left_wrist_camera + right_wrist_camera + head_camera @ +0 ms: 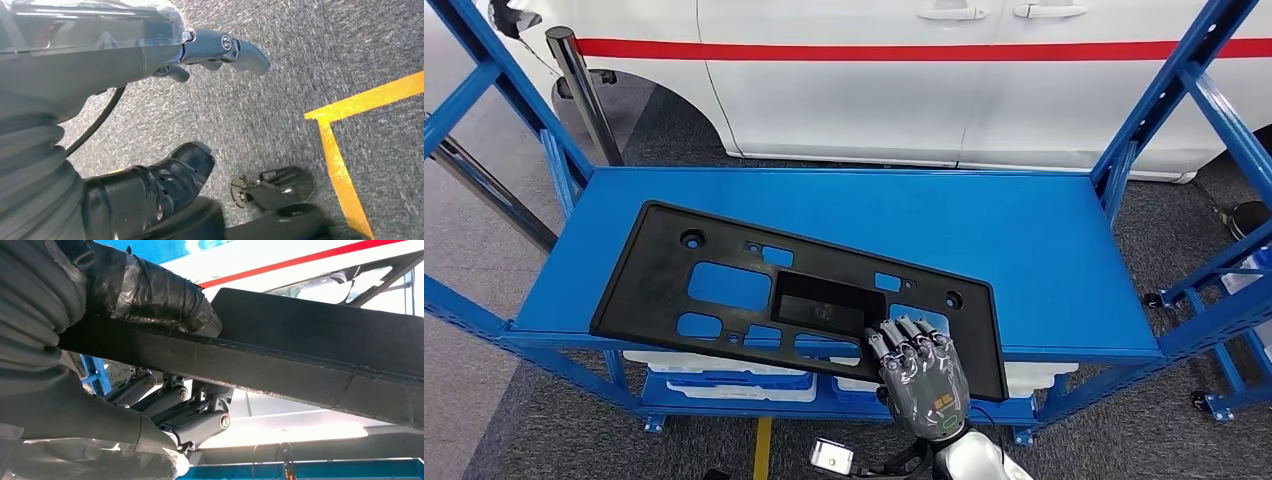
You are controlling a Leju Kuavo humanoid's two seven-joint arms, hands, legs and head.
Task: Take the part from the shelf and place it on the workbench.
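Observation:
The part (656, 268) is a long flat black plastic panel with several cut-outs. It is held slantwise above the blue shelf (1014, 235), and its near edge juts over the shelf's front lip. My right hand (921, 375) grips that near edge toward the panel's right end, fingers on top. In the right wrist view the thumb (150, 290) presses one face of the part (300, 365) and the fingers (175, 405) curl against the other. My left hand (125, 65) hangs over the grey floor, fingers apart and holding nothing.
Blue uprights (1159, 100) frame the shelf on both sides. A white car (874, 90) with a red stripe stands close behind it. White bins (724, 385) sit on the lower level. A metal post (584, 90) stands at the back left. Yellow tape (340, 150) marks the carpet.

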